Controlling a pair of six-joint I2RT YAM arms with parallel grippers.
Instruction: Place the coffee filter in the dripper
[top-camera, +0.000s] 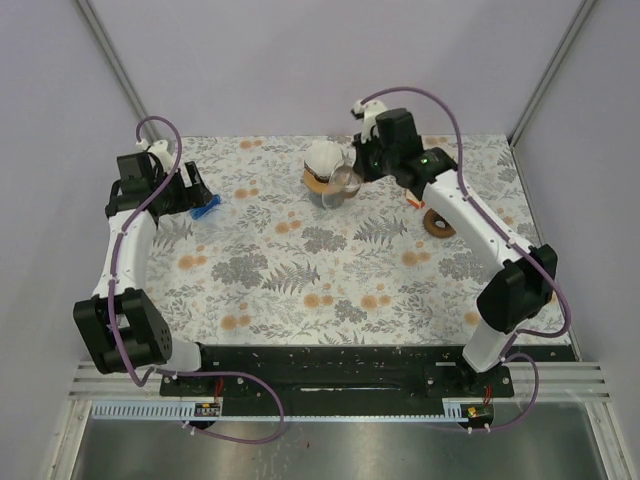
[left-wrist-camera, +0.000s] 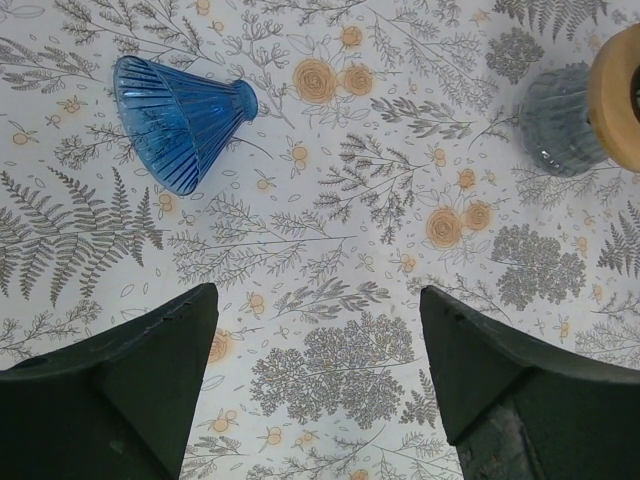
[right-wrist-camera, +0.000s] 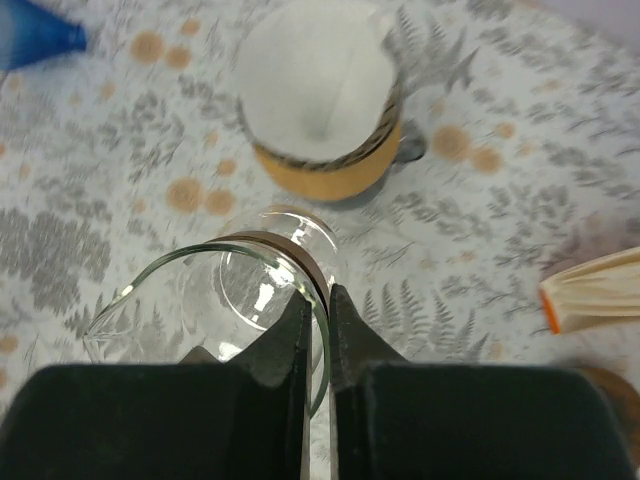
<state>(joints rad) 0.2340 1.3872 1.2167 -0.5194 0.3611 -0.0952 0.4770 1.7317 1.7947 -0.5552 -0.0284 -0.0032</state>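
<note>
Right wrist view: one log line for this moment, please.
right claw: shut on glass carafe rim | filter: in wood-collared dripper | left claw: open, empty

**Finishes on the counter, as I see them**

The coffee filter (right-wrist-camera: 315, 90) reads as matt white paper with one soft crease. The dripper (right-wrist-camera: 325, 178) holding it has a smooth, pale wooden collar. The glass carafe (right-wrist-camera: 240, 290) is clear and glossy, with bright glints on its rim. The blue dripper (left-wrist-camera: 180, 115) looks translucent, ribbed and shiny. The counter (left-wrist-camera: 340, 200) carries a matt floral print. The left gripper (left-wrist-camera: 315, 295) has fingers (left-wrist-camera: 140, 390) of dull black plastic.
</note>
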